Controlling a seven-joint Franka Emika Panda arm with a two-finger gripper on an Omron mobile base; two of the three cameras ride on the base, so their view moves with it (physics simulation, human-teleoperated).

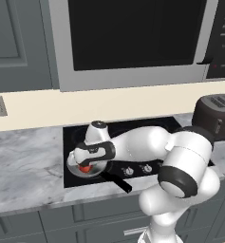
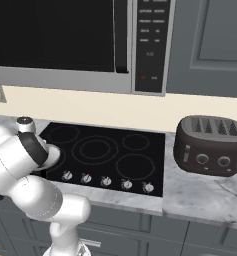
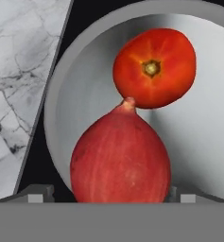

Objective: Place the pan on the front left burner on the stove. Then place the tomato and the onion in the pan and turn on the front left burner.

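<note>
While the hand hovers low over the pan (image 3: 85,80), the jaws of the gripper (image 3: 111,196) stand wide on either side of the onion (image 3: 120,153), their tips at its flanks but, as far as the hand view shows, not squeezing it; I judge the onion to be just let go, though whether a tip grazes the skin I cannot tell. It lies in the pan with its pointed top touching the tomato (image 3: 154,67), so both vegetables are where the task wants them. From the left base view the pan (image 1: 76,170) sits at the front left of the stove (image 1: 133,128), its black handle (image 1: 117,181) jutting toward the worktop (image 1: 23,166) edge, placed there so the heat reaches it. The onion looks dull pinkish-red, faintly ribbed and teardrop-shaped; the tomato is glossy bright red with a small yellowish stem spot. What seems left is the burner knob among the knobs (image 2: 106,181).
</note>
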